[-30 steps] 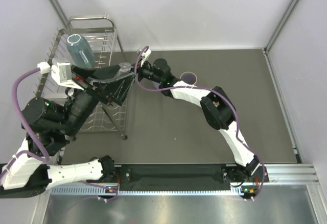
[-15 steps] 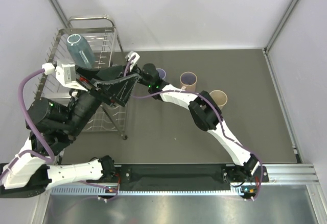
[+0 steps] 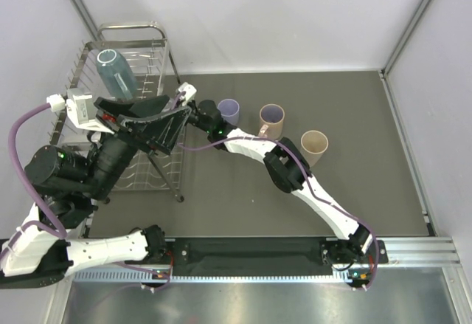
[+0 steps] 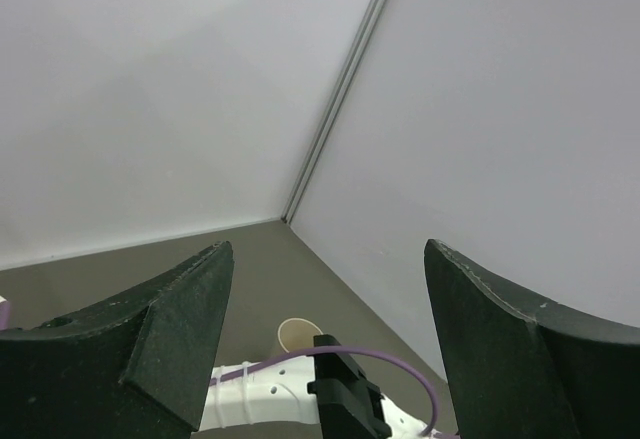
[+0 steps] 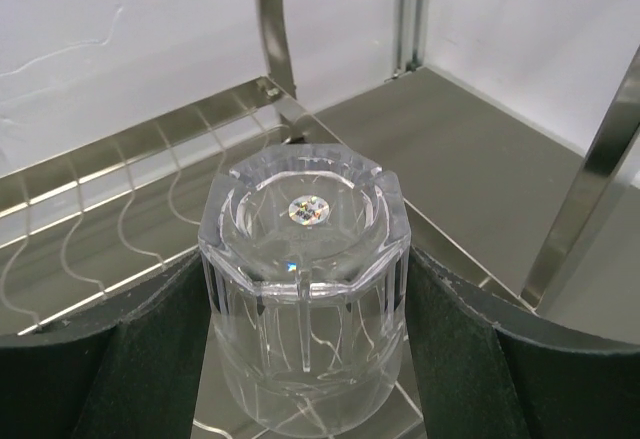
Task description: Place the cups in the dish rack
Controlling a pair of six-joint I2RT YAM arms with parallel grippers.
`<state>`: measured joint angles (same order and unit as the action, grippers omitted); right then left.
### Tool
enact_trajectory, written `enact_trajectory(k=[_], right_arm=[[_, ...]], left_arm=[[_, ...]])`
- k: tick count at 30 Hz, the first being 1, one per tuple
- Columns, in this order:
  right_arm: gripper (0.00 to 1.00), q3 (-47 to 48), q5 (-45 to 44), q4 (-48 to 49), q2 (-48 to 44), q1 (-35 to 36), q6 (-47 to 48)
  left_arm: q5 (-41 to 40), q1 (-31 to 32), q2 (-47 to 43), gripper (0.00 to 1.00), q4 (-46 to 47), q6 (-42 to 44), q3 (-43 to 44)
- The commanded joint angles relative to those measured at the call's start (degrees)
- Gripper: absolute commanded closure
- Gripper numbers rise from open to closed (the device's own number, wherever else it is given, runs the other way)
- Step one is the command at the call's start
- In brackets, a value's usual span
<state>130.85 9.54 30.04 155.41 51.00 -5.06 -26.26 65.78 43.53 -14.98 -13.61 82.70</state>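
The right gripper (image 5: 305, 369) grips the clear glass (image 5: 303, 249), base toward its camera, over the dish rack (image 5: 150, 149); next, I judge, lower it squarely into the rack and release. The left gripper (image 4: 325, 294) gapes wide, empty. Beyond, beige tumbler (image 3: 315, 145), pink handled mug (image 3: 271, 119) and lavender tumbler (image 3: 228, 110) wait on the dark grey table (image 3: 369, 176); a teal-blue cup (image 3: 114, 73) sits at the rack's far end, before plain white walls (image 3: 295, 14).
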Motion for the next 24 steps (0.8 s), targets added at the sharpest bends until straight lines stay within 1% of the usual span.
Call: enact_trajectory(k=[1,6,9,10,12,13,15,16,18,20,21,23,24], right_arm=[[0.94,5.3,-2.2,1.5,1.4,1.4,3.0],[0.89,6.6,-3.9,0.5,2.8,1.6,4.4],[0.79,6.6,-4.6,0.7,2.8,1.7,4.5],[0.71,6.6,-4.9,0.6,2.7,1.6,4.6],[0.61,6.6,-5.0,0.5,2.8,1.6,4.6],[0.54,6.7,-4.9,0.5,2.7,1.6,4.6],[0.43,6.5,-4.9,0.3,2.7,1.7,4.6],[0.31,6.4,-4.9,-0.1,2.4,1.7,4.4],[0.19,6.4,-5.2,-0.4,2.0,1.8,4.4],[0.13,6.0,-5.3,-0.7,1.4,1.8,4.1],[0.13,5.9,-5.3,-0.9,1.4,1.8,3.9],[0.03,5.7,-4.6,-1.3,0.6,1.8,3.5],[0.00,5.3,-4.3,-1.4,0.2,1.9,3.2]], left_arm=[[-0.3,0.1,0.2,0.18,2.2,-0.2,-0.2],[-0.6,0.1,0.0,0.18,1.5,-0.1,-0.3],[-0.5,0.1,0.0,0.18,1.5,-0.2,-0.7],[-0.5,0.1,0.0,0.18,1.6,-0.3,-0.8],[-0.8,0.1,0.1,0.18,1.4,-0.4,-0.7],[-0.8,0.1,0.2,0.18,1.3,-0.4,-0.7],[-1.2,0.1,0.2,0.18,1.2,-0.3,-0.5],[-1.4,0.1,0.2,0.18,1.0,-0.5,-0.5],[-1.8,0.1,0.2,0.18,0.7,-0.6,-0.5],[-1.9,0.1,0.1,0.18,0.3,-1.0,-0.5],[-1.9,0.1,0.1,0.18,0.2,-1.1,-0.5],[-2.2,0.1,0.2,0.18,-0.1,-1.4,-0.5],[-2.3,0.1,0.2,0.18,-0.2,-1.7,-0.4]])
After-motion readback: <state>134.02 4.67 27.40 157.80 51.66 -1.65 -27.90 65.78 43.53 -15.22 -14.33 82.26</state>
